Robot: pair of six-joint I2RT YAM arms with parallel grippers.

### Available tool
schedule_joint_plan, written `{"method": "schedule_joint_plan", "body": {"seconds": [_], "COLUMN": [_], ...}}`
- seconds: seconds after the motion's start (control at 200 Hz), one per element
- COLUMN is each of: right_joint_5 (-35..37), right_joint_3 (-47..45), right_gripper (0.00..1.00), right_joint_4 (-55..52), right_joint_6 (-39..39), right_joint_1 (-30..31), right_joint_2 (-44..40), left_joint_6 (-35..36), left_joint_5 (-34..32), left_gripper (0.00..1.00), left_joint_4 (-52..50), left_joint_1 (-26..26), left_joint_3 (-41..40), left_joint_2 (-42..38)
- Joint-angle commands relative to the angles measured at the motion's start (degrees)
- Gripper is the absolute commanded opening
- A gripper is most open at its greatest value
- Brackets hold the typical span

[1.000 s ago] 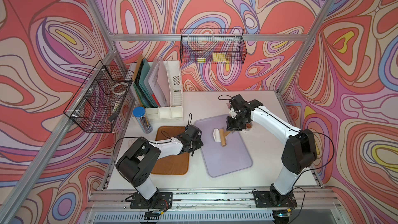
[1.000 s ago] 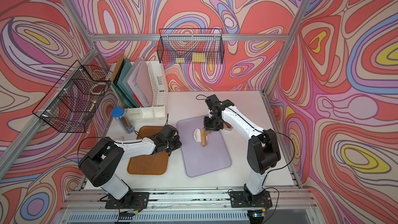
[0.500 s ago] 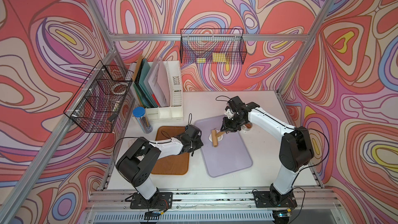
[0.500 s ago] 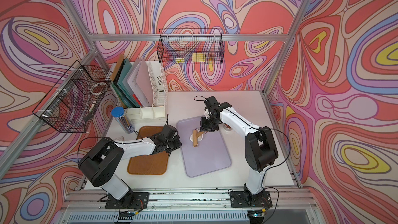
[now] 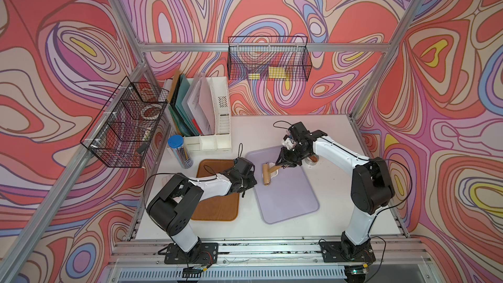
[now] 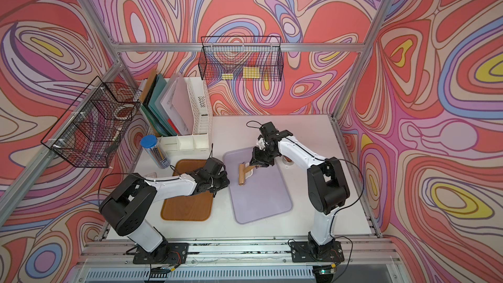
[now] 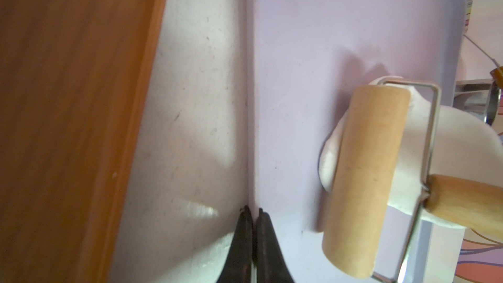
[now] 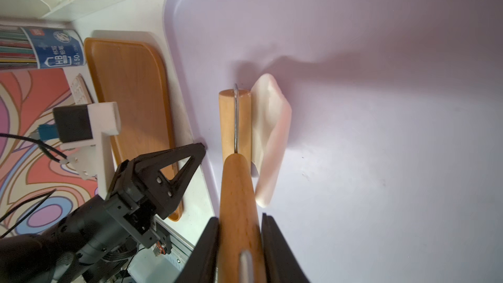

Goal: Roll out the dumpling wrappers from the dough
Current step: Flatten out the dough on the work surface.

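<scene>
Walls (image 5: 272, 9) here are wild: swirly red, pink and purple bands, blue and yellow blobs, dark outlines. Dead centre, a plain lilac tray (image 5: 288, 200) with matte white dough (image 8: 272, 132) and a pale tan roller (image 5: 266, 176). At 9 o'clock, a brown wood-grain tray (image 5: 217, 208). At 10, a tube (image 5: 177, 142) with a bright blue lid. Wire baskets (image 5: 268, 61) are black.

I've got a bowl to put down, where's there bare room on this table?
Free: the near half of the purple tray, below the roller; the table between that tray and the right arm. Crowded: the tray's far end, with roller, dough, right claw and left claw.
</scene>
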Motion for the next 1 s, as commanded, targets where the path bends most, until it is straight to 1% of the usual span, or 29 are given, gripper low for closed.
{"method": "schedule_joint_plan", "body": {"seconds": [0.0, 0.16, 0.285, 0.346, 0.491, 0.561, 0.586, 0.666, 0.721, 0.761, 0.811, 0.896, 0.946, 0.997], "right_joint_5": [6.2, 6.9, 4.2, 2.5, -3.9, -6.1, -7.2, -10.4, -10.4, -8.7, -6.3, -4.0, -3.3, -4.2], "right_joint_3": [-4.0, -4.0, -4.0, -2.5, 1.3, 2.2, 2.5, 2.7, 2.6, 2.4, 0.9, -3.8, -6.3, -7.3], "right_gripper": [0.00, 0.00, 0.00, 0.00, 0.00, 0.00, 0.00, 0.00, 0.00, 0.00, 0.00, 0.00, 0.00, 0.00], "right_joint_4": [0.8, 1.0, 3.8, 3.6, 1.3, 0.1, -0.3, -1.2, -1.1, -0.9, 0.8, 5.0, 7.3, 8.6], "right_joint_6": [1.0, 1.8, 2.1, 1.6, -0.2, -1.3, -1.7, -2.9, -3.1, -2.2, 0.4, 6.4, 8.8, 9.8], "right_joint_1": [1.3, 1.2, 1.2, 1.3, 1.3, 1.3, 1.3, 1.2, 1.1, 0.4, -1.9, -7.6, -9.2, -9.4], "right_joint_2": [6.7, 6.3, 1.6, -0.8, -4.4, -5.0, -6.8, -8.3, -9.7, -10.9, -12.7, -15.2, -15.6, -14.9], "left_joint_6": [0.8, 0.9, 0.8, 0.7, 0.5, 0.4, 0.3, 0.2, 0.1, 0.0, 0.0, -0.2, -0.3, -0.3], "left_joint_5": [2.5, 1.4, 0.3, 0.0, -0.2, -0.2, -0.3, -0.6, -0.6, -0.6, -0.5, -0.1, 0.1, 0.1], "left_gripper": [0.00, 0.00, 0.00, 0.00, 0.00, 0.00, 0.00, 0.00, 0.00, 0.00, 0.00, 0.00, 0.00, 0.00], "left_joint_4": [-1.6, -2.3, -3.0, -3.1, -2.9, -2.9, -2.9, -3.0, -2.9, -2.9, -2.8, -2.3, -2.3, -2.3], "left_joint_1": [-1.1, -1.1, -1.1, -1.1, -1.1, -1.1, -1.1, -1.1, -1.1, -1.1, -1.1, -1.1, -1.1, -1.1], "left_joint_3": [0.5, 0.2, 0.0, 0.0, 0.1, 0.0, 0.0, -0.2, -0.2, -0.2, -0.1, -0.2, -0.1, -0.1], "left_joint_2": [2.0, 1.3, 0.8, 0.7, 0.8, 0.8, 0.7, 0.7, 0.7, 0.8, 1.0, 1.1, 1.3, 1.3]}}
